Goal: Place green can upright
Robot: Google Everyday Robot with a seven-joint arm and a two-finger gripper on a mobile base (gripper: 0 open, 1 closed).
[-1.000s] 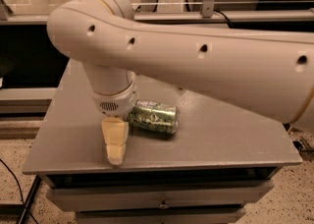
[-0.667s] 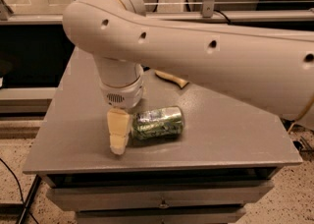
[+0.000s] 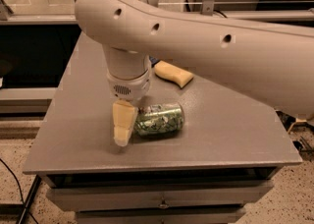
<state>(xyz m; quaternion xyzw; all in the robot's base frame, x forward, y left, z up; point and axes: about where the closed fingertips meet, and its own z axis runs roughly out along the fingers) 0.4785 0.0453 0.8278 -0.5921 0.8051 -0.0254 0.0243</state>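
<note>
The green can [image 3: 159,120] lies on its side near the front of the grey table [image 3: 221,129], its long axis running left to right. My gripper [image 3: 149,102] hangs from the big white arm and points down over the can. It is open. The near cream finger [image 3: 122,122] stands against the can's left end. A cream-yellow object lies on the table behind the can, apart from it. The can's top and pull tab are hidden.
The white arm [image 3: 221,36] crosses the upper right of the view and hides the back of the table. The table's front edge [image 3: 162,161] runs just below the can, with drawers [image 3: 162,201] beneath. A metal railing [image 3: 39,16] stands behind the table.
The arm has shifted to the right and the cream-yellow object has come into view. The near finger now stands at the can's left end. The can has turned slightly and stays lying down.
</note>
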